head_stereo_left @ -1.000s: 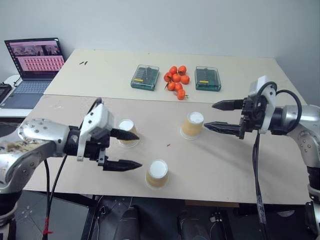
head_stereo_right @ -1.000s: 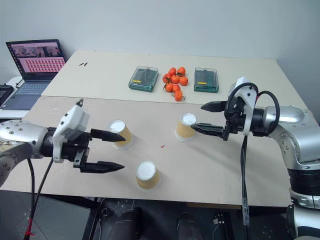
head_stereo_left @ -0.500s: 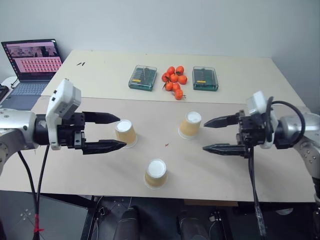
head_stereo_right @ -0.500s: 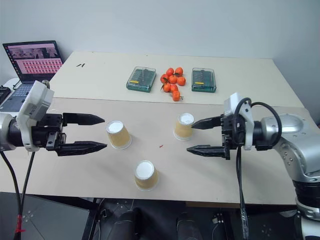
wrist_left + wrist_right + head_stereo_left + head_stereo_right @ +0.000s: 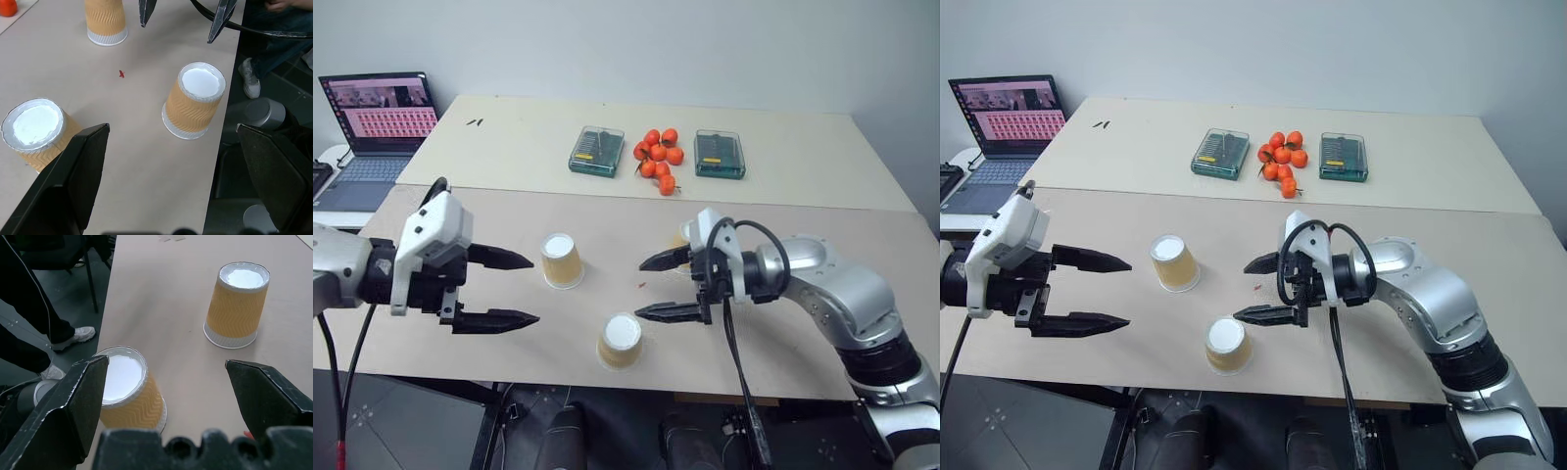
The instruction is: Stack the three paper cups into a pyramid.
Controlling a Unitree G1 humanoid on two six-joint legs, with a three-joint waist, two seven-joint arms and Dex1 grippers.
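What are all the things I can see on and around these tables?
paper cups: three, tan with white bases, upside down on the near table; one on the left, one at the front edge, one behind the right pincer
tangerines: a cluster, orange, far table
plastic boxes: two, clear green, left and right of the tangerines
laptop: one, open, far left
person's shoe: white, on the floor beside the table
left pincer: black, open, empty
right pincer: black, open, empty
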